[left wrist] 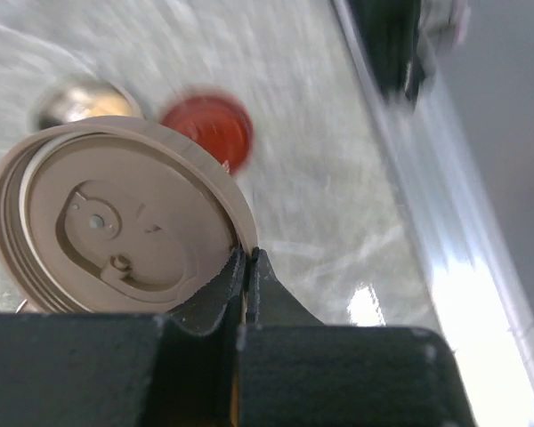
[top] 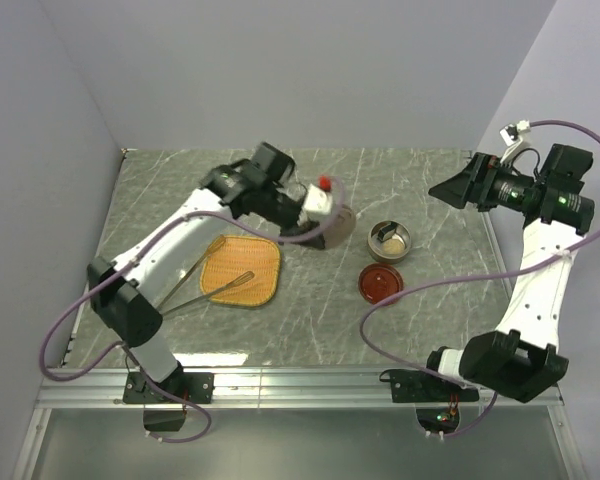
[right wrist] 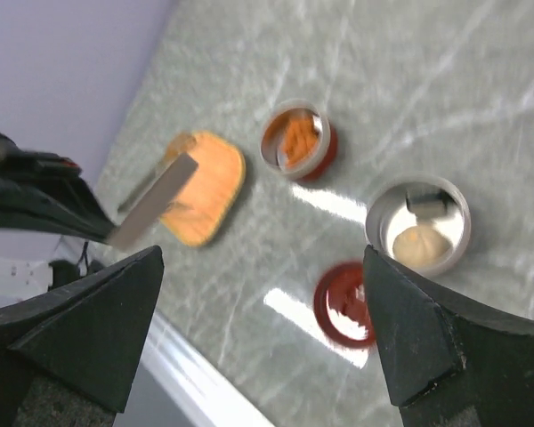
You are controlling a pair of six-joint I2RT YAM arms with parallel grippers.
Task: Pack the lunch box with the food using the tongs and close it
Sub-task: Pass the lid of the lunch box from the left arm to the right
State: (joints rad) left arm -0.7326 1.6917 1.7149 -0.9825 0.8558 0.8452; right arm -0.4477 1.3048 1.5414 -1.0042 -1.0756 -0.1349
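Two open vessels hold the food: orange nuggets (right wrist: 294,138) fill a round container (right wrist: 327,156) with a red base, and near it a steel bowl (right wrist: 381,212) carries the pale ball (right wrist: 418,245) and a small dark piece (right wrist: 427,200). A red dish (right wrist: 343,307) lies close to both. The tongs (top: 215,290) lie untouched across the woven tray (top: 255,262), apart to the left.

The beige lid (left wrist: 116,213) hangs in the air, pinched at its rim by the left gripper (left wrist: 249,267), whose jaws press tight together on that thin edge. The right gripper (right wrist: 261,258) hovers spread wide, holding nothing.

The step in hand looks like parking the lid out of the way. An edge grip like this lets the disc swing, so it should go down slowly and flat onto bare table (top: 430,320), clear of the vessels and the tray, where it can be gripped again for closing. Let go only once it rests. After that, the tongs want picking up.
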